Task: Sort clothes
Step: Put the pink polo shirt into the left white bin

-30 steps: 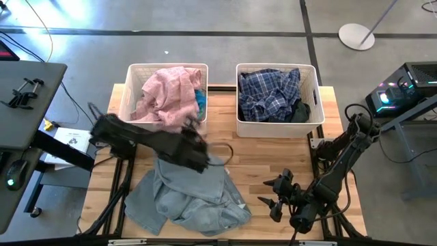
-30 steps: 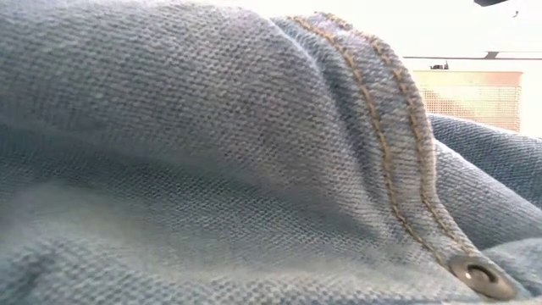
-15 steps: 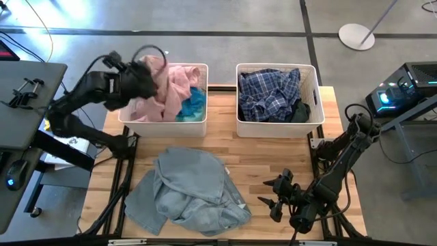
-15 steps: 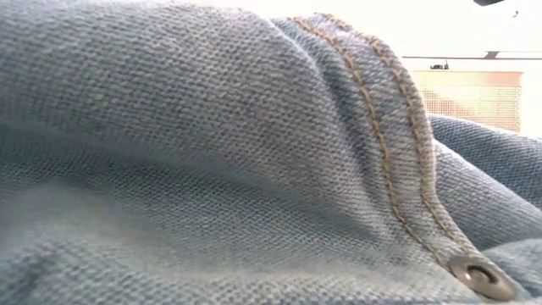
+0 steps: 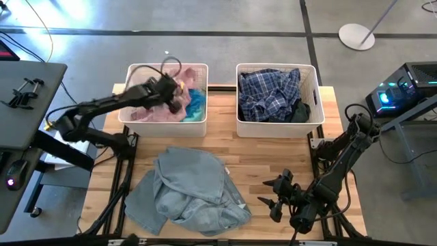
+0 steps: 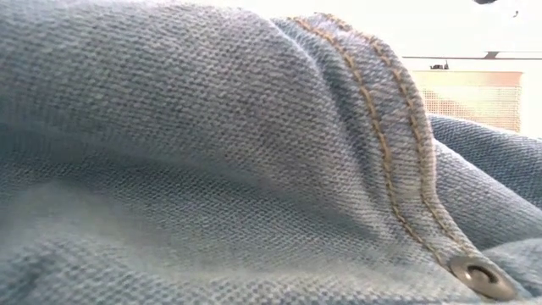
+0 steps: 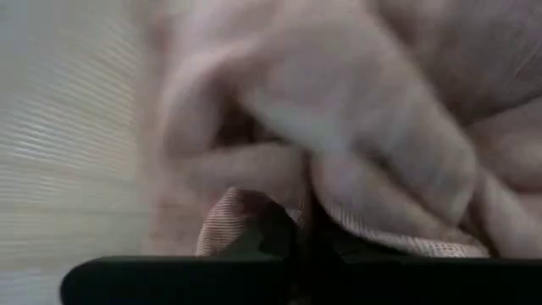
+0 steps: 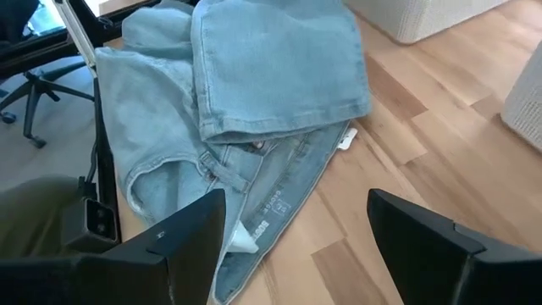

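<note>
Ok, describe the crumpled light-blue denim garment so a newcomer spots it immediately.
On the pale wooden table, look in front of the two white slatted baskets, near the front edge. The crumpled light-blue denim garment lies there, the only clothing loose on the tabletop rather than in a basket.

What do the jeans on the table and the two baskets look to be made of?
The jeans: pale blue denim, by the coarse weave, tan double stitching and metal rivet in the low view. The baskets: white with thin slats, probably moulded plastic, though a woven material can't be excluded. The table: light wood planks, smooth finish.
</note>
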Motion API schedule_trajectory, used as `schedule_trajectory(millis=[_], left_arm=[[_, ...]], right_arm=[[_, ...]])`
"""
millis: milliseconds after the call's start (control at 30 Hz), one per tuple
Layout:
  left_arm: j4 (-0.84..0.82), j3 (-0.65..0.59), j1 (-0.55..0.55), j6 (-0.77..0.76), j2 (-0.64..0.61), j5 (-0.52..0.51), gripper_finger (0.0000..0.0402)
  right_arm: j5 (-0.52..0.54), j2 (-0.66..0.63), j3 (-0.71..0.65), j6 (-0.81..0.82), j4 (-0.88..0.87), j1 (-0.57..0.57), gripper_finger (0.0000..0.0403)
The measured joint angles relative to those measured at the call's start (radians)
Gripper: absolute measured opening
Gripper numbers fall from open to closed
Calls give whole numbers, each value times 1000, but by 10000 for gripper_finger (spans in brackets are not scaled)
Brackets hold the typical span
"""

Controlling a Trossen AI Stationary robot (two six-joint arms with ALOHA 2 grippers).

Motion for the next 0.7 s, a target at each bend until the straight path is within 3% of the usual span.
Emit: schedule_trajectory(millis=[133,233,500,600,700], left_arm=[[-4,-85,3,-12,69,50,44],[-64,-75,3,-15,67,55,83],[-271,205,2,-75,-78,103,186],[-318,333,2,-127,-122,151,208],[-260,373,0,-164,-163,209,214]], right_arm=[[24,0,0,-29,0,-2,277],[20,0,0,-29,0,-7,277],[15,0,0,-25,10,-7,277],[12,0,0,-27,10,-7,277],[13,0,0,-30,11,-7,277]])
